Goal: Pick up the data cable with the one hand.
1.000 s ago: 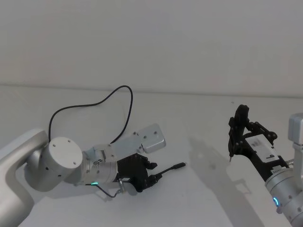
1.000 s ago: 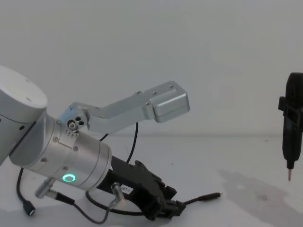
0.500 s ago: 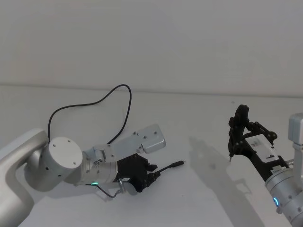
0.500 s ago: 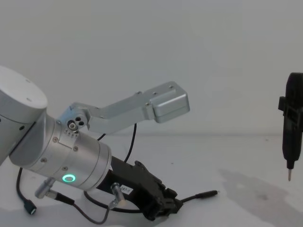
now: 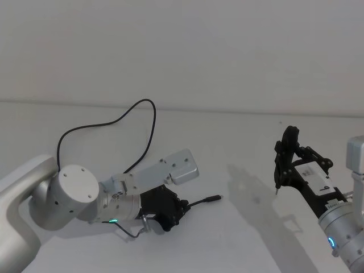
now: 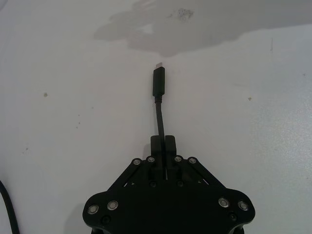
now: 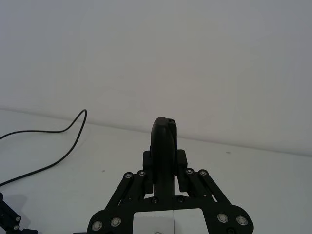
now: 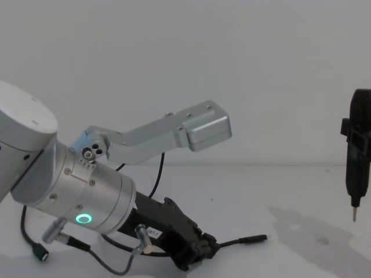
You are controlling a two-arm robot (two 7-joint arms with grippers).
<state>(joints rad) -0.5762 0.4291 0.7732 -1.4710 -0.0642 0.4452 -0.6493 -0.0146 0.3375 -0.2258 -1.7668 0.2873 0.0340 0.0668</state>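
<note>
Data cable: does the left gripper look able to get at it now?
Probably yes: nothing blocks it; the left gripper has its fingers shut on the data cable behind its plug. The right gripper holds a pen-like tool, apart.

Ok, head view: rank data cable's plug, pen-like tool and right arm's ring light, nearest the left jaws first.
1. Plug of the data cable, just right of the left gripper.
2. Pen-like tool, in the right gripper, far right.
3. Ring light, bottom right.
</note>
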